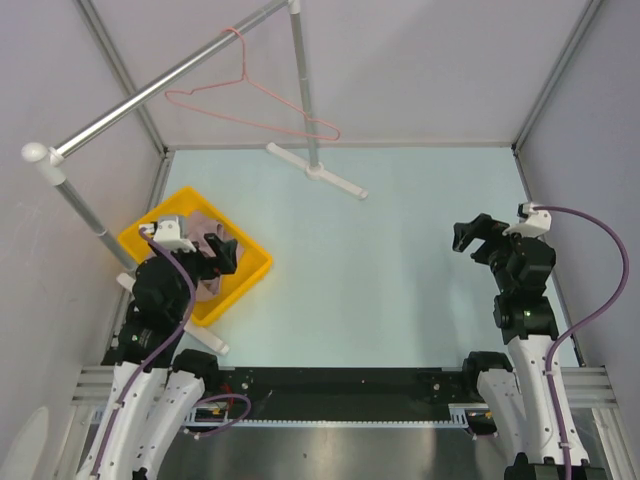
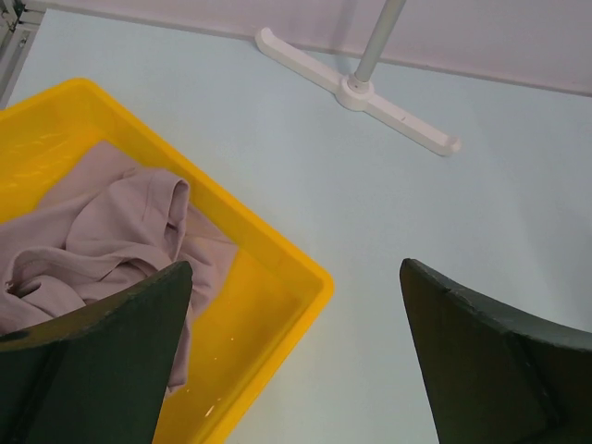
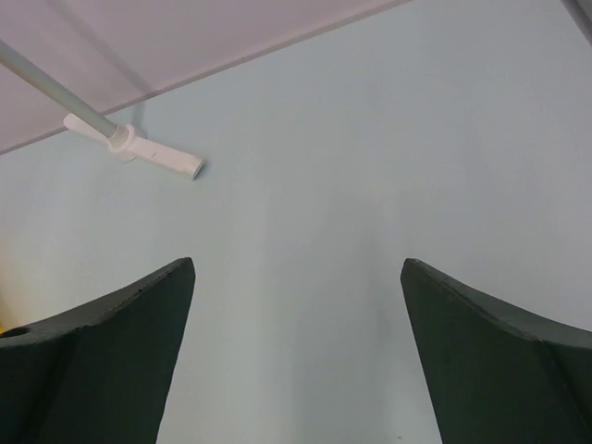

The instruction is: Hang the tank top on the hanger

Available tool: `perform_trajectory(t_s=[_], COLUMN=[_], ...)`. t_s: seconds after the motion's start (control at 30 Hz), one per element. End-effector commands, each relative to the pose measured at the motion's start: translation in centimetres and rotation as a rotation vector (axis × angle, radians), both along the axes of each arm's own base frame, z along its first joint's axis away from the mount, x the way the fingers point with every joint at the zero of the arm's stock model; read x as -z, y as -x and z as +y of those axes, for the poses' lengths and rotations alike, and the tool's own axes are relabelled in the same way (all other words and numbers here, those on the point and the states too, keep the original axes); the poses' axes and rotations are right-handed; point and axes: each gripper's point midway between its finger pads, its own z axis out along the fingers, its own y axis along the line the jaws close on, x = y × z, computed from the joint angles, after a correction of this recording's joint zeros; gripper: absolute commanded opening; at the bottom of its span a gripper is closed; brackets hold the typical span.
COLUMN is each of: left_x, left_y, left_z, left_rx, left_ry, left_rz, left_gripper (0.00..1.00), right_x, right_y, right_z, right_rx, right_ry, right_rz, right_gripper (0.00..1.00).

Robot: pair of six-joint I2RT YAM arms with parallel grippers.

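Observation:
The mauve-pink tank top (image 2: 102, 231) lies crumpled inside a yellow bin (image 2: 277, 268); in the top view the tank top (image 1: 207, 222) peeks out from under the left arm. The thin pink wire hanger (image 1: 250, 100) hangs by its hook from the grey rail (image 1: 160, 85) at the back left. My left gripper (image 1: 222, 250) hovers over the bin's right side, open and holding nothing, and in its wrist view the left gripper (image 2: 296, 277) spans the bin's corner. My right gripper (image 1: 472, 235) is open over bare table at the right; the right gripper (image 3: 296, 273) holds nothing.
The rail stand's white foot (image 1: 316, 170) rests on the table at the back centre, with its upright post (image 1: 304, 80). A second post (image 1: 85, 215) stands left of the yellow bin (image 1: 255, 272). Enclosure walls ring the pale blue table (image 1: 380, 260).

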Motion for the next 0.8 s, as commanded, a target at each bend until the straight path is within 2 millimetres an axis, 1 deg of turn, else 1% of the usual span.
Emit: perform_trajectory(t_s=[0.0,0.1,0.17,0.23,0.3,0.33,0.37,0.4,0.43,0.47,0.5,0.57,0.6,0.63,0.7,0.73,0.77], left_x=[-0.7,0.1,1.2,2.2,4.1,4.3,5.9,6.9,6.9,7.6,8.9,9.5,10.3,10.7,11.2,11.6,11.5], left_y=[-0.2,-0.4,-0.7,-1.0,-1.5,-1.7,-2.1,-1.7,-1.8,-1.9,-1.9,-2.2,-2.3,-2.4,-3.2,-3.4,-3.7], left_z=[0.7,0.3,-0.1,0.0,0.9,1.4,1.5,3.6,4.2,4.7,5.2,5.6,5.6,6.1,6.4,7.0,7.2], left_rx=[-0.038,-0.016,0.002,-0.008,-0.069,-0.103,-0.128,-0.241,-0.288,-0.319,-0.346,-0.381,-0.378,-0.396,-0.39,-0.41,-0.42], left_ry=[-0.004,-0.01,-0.023,-0.028,-0.056,-0.064,-0.096,-0.153,-0.16,-0.188,-0.232,-0.247,-0.242,-0.207,-0.145,-0.11,-0.106], left_rz=[-0.012,0.017,0.055,0.097,0.187,0.214,0.286,0.343,0.369,0.41,0.474,0.512,0.547,0.558,0.554,0.567,0.564], left_gripper=[0.99,0.99,0.99,0.99,0.99,0.98,0.98,0.99,0.99,1.0,1.0,0.99,1.0,0.99,0.99,0.99,0.99], right_x=[-1.0,-0.5,-0.4,-0.4,-0.2,-0.2,-0.2,-0.1,-0.1,-0.1,-0.3,-0.3,-0.3,-0.2,-0.3,-0.2,0.0], right_y=[0.2,0.1,0.1,0.2,0.2,0.1,0.1,0.1,0.1,0.1,0.1,0.2,0.2,0.2,0.0,0.0,0.0], right_z=[-0.8,-1.0,-1.1,-1.1,-1.1,-1.1,-1.0,-1.0,-1.0,-0.9,-0.9,-0.9,-0.8,-0.7,-0.5,-0.5,-0.3], right_rx=[0.04,0.054,0.06,0.064,0.061,0.061,0.059,0.058,0.057,0.052,0.051,0.05,0.047,0.042,0.032,0.027,0.017], right_ry=[0.011,0.011,0.01,0.009,0.006,0.004,0.001,-0.001,-0.003,-0.002,-0.001,0.0,0.0,-0.001,-0.003,-0.004,-0.006], right_rz=[-0.038,-0.021,-0.017,-0.014,-0.011,-0.011,-0.011,-0.006,-0.003,0.0,0.0,-0.001,-0.003,-0.001,-0.005,-0.003,0.004], right_gripper=[1.0,1.0,1.0,1.0,1.0,1.0,1.0,1.0,1.0,1.0,1.0,1.0,1.0,1.0,1.0,1.0,1.0])
